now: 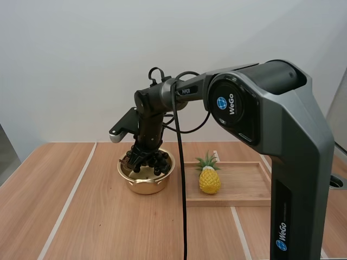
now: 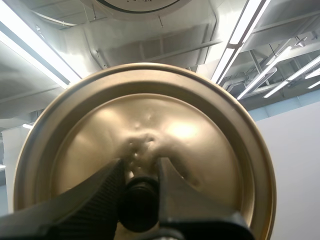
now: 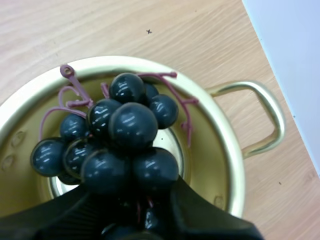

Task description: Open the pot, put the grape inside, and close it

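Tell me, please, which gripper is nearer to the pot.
Right. The right gripper hangs over the open pot, holding the grapes; the left gripper holds the lid by its knob, away from it.

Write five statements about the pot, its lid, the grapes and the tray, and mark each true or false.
1. The right gripper holds the bunch of grapes over the open pot. True.
2. The lid sits on the pot. False: the left gripper holds the lid by its knob, away from the pot.
3. A pineapple is on the wooden tray. True.
4. The grapes lie on the wooden tray. False: they are pinched in the right gripper at the pot.
5. The pot stands on the tray. False: it stands on the table, beside the tray.
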Controlling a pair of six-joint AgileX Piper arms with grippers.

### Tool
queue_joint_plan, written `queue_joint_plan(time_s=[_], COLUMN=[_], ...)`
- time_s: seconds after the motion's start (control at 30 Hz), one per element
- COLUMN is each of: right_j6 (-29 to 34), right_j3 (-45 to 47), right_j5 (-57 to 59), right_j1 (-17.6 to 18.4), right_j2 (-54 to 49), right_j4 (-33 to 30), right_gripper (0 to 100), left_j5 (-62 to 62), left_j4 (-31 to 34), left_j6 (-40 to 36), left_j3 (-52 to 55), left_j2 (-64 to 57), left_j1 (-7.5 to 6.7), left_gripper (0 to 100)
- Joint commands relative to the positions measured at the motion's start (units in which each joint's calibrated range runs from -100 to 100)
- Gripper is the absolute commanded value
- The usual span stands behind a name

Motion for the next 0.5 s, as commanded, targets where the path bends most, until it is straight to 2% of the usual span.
queue_joint_plan(time_s=[0.0, 0.23, 0.47], right_j6=[0.5, 0.8, -1.5], right_j3=[-0.5, -0.5, -0.5], right_j5=[3.5, 4.1, 4.5], right_j1=[-0.9, -2.0, -2.0], right_j2=[1.8, 3.8, 4.2], right_j4=[-0.4, 0.0, 6.4], right_gripper=[0, 0, 0], left_j5=[-0.1, 0.0, 0.0], left_j4=[-0.5, -0.5, -0.5], left_j6=[0.1, 0.1, 0.1], left_j3=[-0.1, -0.1, -0.1], left_j2=[0.0, 0.0, 0.0], left_j1=[0.12, 0.12, 0.12], left_gripper=[0, 0, 0])
